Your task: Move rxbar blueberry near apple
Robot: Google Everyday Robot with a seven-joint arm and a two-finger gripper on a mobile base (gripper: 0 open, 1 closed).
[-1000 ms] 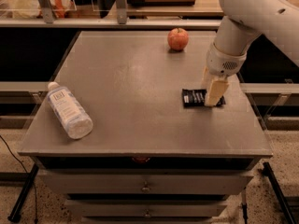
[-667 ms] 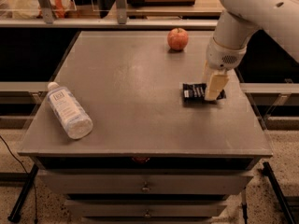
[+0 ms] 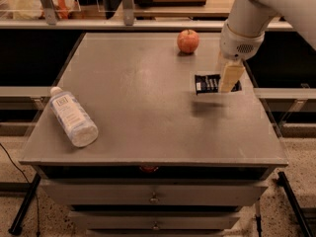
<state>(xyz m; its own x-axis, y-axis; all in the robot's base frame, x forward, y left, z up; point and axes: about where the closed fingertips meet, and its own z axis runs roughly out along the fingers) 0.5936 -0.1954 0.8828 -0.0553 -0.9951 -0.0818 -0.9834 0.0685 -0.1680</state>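
Since 1 second ago the rxbar blueberry (image 3: 206, 84) has risen in my view and shifted toward the far edge, and the gripper (image 3: 225, 87) has gone with it. The gripper now sits over the right part of the table (image 3: 138, 78), clamped on the bar's right end. 1 pale finger (image 3: 231, 75) crosses in front of the wrapper. The bar is held level, its dark face with white lettering turned up. A soft shadow lies on the tabletop just on my side of it, so I read the bar as lifted clear of the surface. The apple (image 3: 188, 41) stands near the far edge, beyond the bar and to its left, apart from it. A clear bottle (image 3: 74, 116) with a white label lies on its side near the left edge, well apart from both. Below the tabletop I see 2 drawer fronts (image 3: 154, 197).
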